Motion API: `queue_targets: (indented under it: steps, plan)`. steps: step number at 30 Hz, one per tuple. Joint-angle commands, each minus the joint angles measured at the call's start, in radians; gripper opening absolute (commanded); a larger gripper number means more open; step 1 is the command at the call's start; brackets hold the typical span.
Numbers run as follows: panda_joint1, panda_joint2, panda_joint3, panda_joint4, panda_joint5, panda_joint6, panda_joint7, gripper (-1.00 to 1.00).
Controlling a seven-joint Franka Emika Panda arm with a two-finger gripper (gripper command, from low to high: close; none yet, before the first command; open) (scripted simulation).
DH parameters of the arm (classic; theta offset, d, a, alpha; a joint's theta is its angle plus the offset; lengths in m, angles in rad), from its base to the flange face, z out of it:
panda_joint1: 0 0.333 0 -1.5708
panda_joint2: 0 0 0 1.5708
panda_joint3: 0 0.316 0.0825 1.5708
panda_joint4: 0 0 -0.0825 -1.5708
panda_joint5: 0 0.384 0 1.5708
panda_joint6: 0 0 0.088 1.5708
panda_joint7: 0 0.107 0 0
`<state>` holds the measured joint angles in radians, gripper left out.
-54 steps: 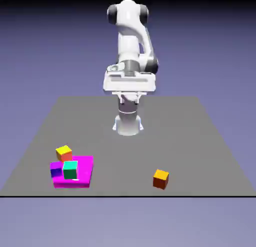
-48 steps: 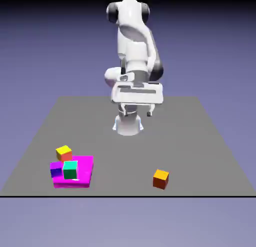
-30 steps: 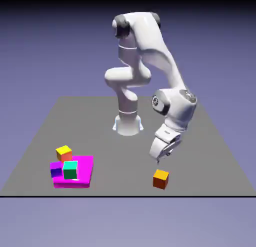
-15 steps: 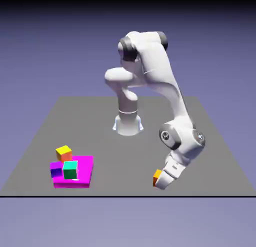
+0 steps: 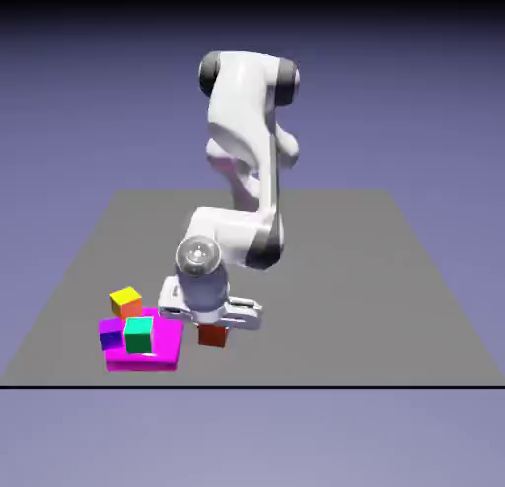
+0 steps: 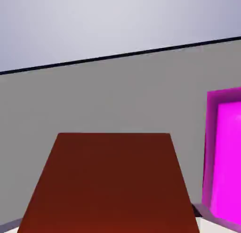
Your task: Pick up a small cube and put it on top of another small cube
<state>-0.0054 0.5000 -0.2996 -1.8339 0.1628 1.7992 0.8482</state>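
Beside magenta block (image 5: 163, 349): hand (image 5: 211, 327) grasping small cube (image 5: 211, 335); green cube (image 5: 139, 334), yellow-topped cube (image 5: 126, 302) near.

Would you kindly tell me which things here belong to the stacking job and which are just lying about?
In the job:
- small cube, held in the gripper

Lying about:
- yellow-topped cube
- green cube
- purple cube
- magenta slab

Which cube is the target isn't shown.

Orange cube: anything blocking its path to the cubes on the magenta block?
Nothing visible. The gripper holds the orange cube beside the magenta block. The green cube, purple cube and yellow-topped cube sit just beyond, to the exterior view's left.
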Motion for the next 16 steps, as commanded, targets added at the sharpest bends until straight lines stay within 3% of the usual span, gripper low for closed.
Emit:
queue_targets:
  steps: [1,8,12,13,16]
  plan:
    - [-0.014,0.000,-0.035,0.013,0.041,-0.017,0.031,-1.00]
    - [-0.099,0.003,-0.246,0.090,0.299,-0.119,0.209,-1.00]
    - [-0.078,0.042,-0.218,-0.029,0.345,0.030,0.173,-1.00]
    - [-0.078,0.042,-0.218,-0.029,0.345,0.030,0.173,1.00]
    - [-0.090,0.019,-0.234,0.041,0.318,-0.057,0.194,1.00]
